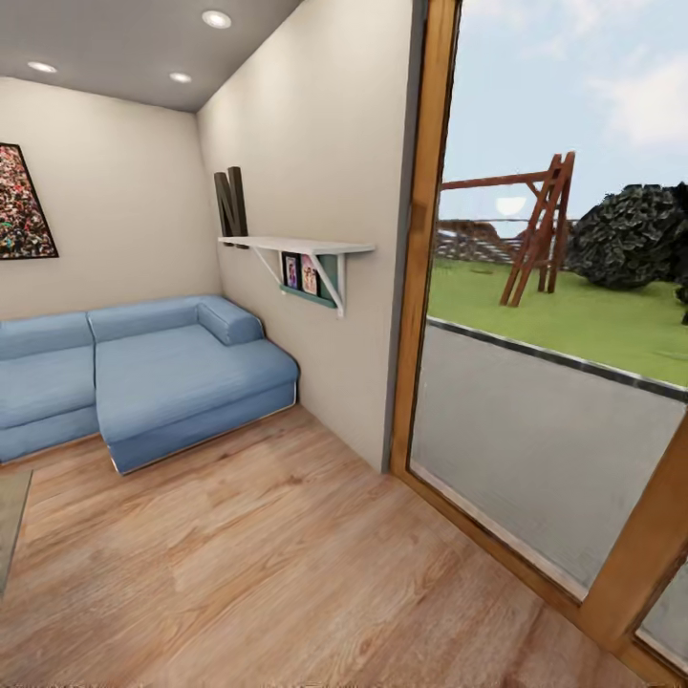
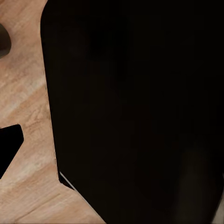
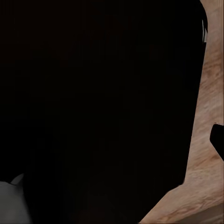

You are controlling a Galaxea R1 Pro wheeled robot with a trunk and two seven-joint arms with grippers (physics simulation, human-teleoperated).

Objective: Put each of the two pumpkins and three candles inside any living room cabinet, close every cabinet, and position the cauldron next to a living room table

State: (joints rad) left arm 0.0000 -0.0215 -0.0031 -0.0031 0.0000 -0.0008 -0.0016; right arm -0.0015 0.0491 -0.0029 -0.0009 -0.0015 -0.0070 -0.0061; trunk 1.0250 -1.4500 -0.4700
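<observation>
Looking over the living room's wood floor toward the blue sofa at middle left and glass door at right, only a table corner peeking at lower left, jaws too dark to tell, probably driving around hunting for pumpkins.

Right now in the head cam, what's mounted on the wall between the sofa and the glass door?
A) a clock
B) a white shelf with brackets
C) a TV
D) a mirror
B: a white shelf on angled brackets sticks out from the beige wall, above the far end of the blue sofa and short of the wood-framed glass door.
</observation>
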